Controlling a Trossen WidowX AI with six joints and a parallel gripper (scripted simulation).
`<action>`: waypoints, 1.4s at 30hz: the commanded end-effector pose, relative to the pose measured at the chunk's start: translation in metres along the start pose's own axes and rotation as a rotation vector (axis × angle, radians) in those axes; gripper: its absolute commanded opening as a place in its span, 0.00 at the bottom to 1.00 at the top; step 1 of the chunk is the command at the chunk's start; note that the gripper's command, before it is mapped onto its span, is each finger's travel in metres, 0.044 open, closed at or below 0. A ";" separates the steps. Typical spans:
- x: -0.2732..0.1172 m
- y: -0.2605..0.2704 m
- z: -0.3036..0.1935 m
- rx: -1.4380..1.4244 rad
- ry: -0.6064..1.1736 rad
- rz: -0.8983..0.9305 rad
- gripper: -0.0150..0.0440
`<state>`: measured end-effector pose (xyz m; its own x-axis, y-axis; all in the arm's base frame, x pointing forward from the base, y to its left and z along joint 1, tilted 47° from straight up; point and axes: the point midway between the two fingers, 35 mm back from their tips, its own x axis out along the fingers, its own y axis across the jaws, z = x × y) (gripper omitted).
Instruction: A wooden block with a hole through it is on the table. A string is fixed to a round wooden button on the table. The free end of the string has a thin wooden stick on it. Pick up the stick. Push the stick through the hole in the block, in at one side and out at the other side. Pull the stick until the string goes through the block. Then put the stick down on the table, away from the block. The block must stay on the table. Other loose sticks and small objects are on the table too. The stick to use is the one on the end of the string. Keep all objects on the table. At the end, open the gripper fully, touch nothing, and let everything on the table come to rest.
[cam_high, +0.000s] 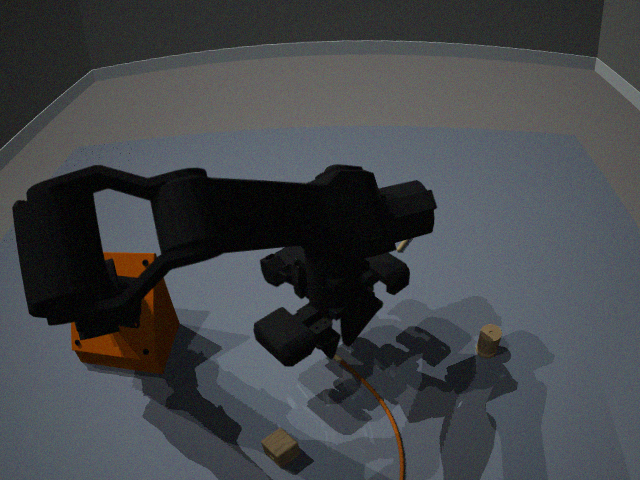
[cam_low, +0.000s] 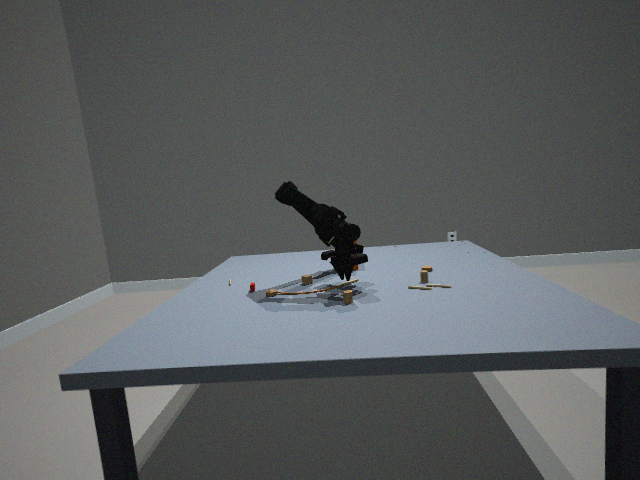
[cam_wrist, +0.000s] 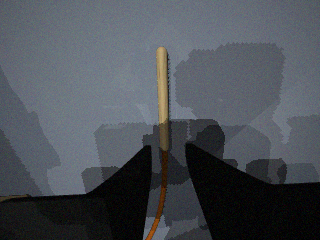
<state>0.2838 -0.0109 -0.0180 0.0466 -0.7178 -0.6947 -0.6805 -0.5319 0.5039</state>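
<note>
From the wrist, the black two-fingered pincer (cam_high: 342, 349) (cam_low: 345, 279) (cam_wrist: 168, 150) stands partly spread, pinching nothing; the pale wooden stick (cam_low: 348, 283) (cam_wrist: 162, 95) points lengthwise away from its gap. Outside, the stick lies just below the pincer, orange string (cam_high: 383, 404) (cam_low: 305, 292) (cam_wrist: 163, 192) trailing.

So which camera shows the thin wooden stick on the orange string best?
The wrist view: the thin wooden stick appears large there, its whole length visible. The exterior view shows it small, below the gripper. From the top, it is mostly hidden.
</note>
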 end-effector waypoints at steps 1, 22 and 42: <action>0.007 0.001 0.000 -0.005 0.004 0.003 0.46; 0.016 0.002 0.000 0.000 0.000 0.004 0.25; -0.006 0.000 0.000 0.000 -0.002 0.001 0.25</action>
<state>0.2817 -0.0120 -0.0175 0.0387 -0.7221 -0.6907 -0.6775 -0.5270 0.5130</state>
